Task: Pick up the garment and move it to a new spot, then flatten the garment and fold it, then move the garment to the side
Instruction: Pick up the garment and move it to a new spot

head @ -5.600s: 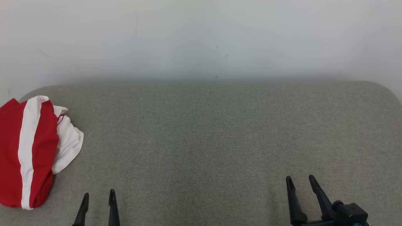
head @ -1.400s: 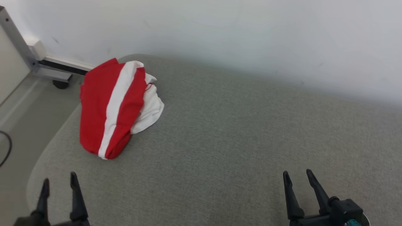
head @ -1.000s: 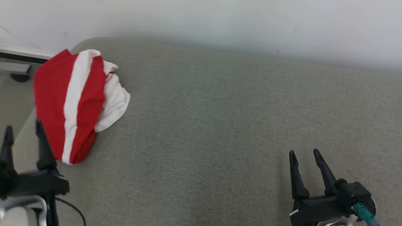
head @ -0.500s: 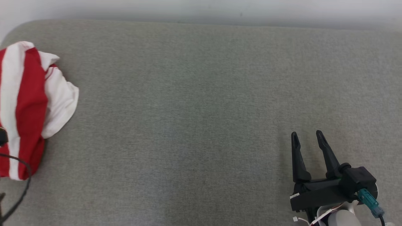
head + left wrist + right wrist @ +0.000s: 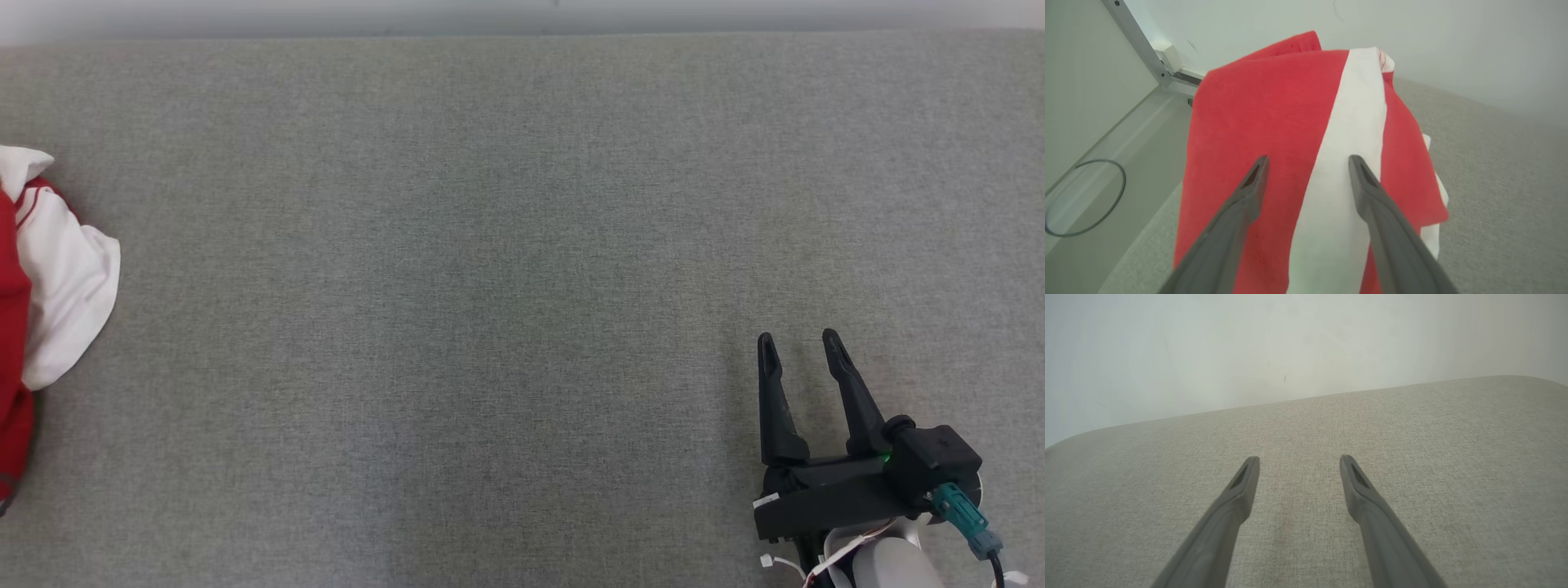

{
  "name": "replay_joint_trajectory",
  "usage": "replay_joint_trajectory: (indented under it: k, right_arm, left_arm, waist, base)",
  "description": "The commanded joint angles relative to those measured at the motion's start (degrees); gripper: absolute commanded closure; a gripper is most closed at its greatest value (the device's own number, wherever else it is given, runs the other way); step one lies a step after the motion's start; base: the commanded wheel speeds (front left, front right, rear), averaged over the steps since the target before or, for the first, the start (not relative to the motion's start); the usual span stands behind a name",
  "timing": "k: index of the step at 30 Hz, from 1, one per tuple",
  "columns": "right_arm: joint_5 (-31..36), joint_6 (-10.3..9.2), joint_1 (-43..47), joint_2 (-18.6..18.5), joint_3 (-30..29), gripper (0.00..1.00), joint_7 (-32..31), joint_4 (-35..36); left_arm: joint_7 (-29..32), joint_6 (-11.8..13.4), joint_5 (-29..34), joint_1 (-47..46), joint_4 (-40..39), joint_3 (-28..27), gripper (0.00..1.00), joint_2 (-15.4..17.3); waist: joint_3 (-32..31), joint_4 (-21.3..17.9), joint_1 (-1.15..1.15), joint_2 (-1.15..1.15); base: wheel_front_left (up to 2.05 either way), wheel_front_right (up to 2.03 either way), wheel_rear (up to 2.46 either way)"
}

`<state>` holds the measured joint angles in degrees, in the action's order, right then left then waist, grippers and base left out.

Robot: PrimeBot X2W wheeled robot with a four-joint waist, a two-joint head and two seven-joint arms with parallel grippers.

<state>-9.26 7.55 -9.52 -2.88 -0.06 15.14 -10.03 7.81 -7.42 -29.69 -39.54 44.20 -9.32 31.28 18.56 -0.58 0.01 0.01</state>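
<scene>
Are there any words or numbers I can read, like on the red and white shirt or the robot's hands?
None can be read.
The garment shows plain red and white stripes, no letters.
The right gripper has a small white patch at its base, too small to read.
The wall and grey cushion bear no writing.

The right hand [image 5: 798, 336], fingers spread, lies well apart from the red-and-white garment [image 5: 65, 286].
</scene>
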Motion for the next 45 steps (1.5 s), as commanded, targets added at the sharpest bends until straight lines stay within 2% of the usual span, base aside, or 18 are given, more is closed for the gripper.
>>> replay_joint_trajectory:
  k: [1,7,12,14,15,26,34,39,45]
  right_arm:
    - [-0.3,-0.12,-0.4,0.0,0.1,0.0,0.1,0.1]
    - [-0.4,-0.12,-0.5,0.0,-0.5,0.0,0.1,-0.2]
    - [-0.4,-0.12,-0.2,0.0,-0.8,0.0,0.1,-0.4]
    - [-0.3,-0.12,0.2,0.0,-0.8,0.0,0.1,-0.5]
    - [-0.2,-0.12,0.3,0.0,-0.9,0.0,0.1,-0.6]
    - [0.9,-0.12,2.5,0.0,-1.9,0.0,0.1,-1.2]
    - [-0.3,-0.12,3.2,0.0,-1.2,0.0,0.1,-1.7]
    - [-1.4,-0.12,3.8,0.0,-0.6,0.0,0.1,-2.1]
    - [-2.6,-0.12,4.8,0.0,-0.8,0.0,0.1,-2.5]
  left_arm:
    - [1.3,0.0,-1.4,-0.1,0.5,0.5,0.0,0.4]
    - [8.5,0.0,-4.0,0.5,3.3,3.7,0.0,2.6]
    - [10.6,0.0,-4.0,1.2,5.4,5.6,0.01,3.2]
    - [10.2,0.4,-3.0,1.1,6.3,6.2,0.85,3.5]
    - [9.6,0.3,-2.9,0.9,6.7,6.3,1.0,3.4]
    - [-2.5,1.0,-0.6,-2.9,7.2,7.5,1.0,2.7]
    - [-9.9,0.2,0.8,-9.0,2.6,10.4,1.0,3.3]
    - [-11.8,-0.1,1.4,-13.3,-2.9,13.1,1.0,3.9]
    - [-10.4,0.0,1.3,-17.2,-12.0,16.1,1.0,2.5]
  waist:
    - [0.2,-0.5,-0.01,-0.01]
    - [0.5,-1.3,-0.01,-0.01]
    - [0.0,-1.6,-0.01,-0.01]
    - [-0.3,-1.5,-0.01,-0.01]
    - [-0.5,-1.3,-0.01,-0.01]
    - [-4.1,2.3,-0.01,-0.01]
    - [-7.3,5.1,-0.01,-0.01]
    - [-8.8,4.6,-0.01,-0.01]
    - [-10.1,2.6,-0.01,-0.01]
  base:
    - [0.0,0.0,0.0]
    - [0.0,0.0,0.0]
    - [0.0,0.0,0.0]
    - [0.0,0.0,0.0]
    - [0.0,0.0,0.0]
    - [0.0,0.0,0.0]
    - [0.0,0.0,0.0]
    - [0.0,0.0,0.0]
    - [0.0,0.0,0.0]
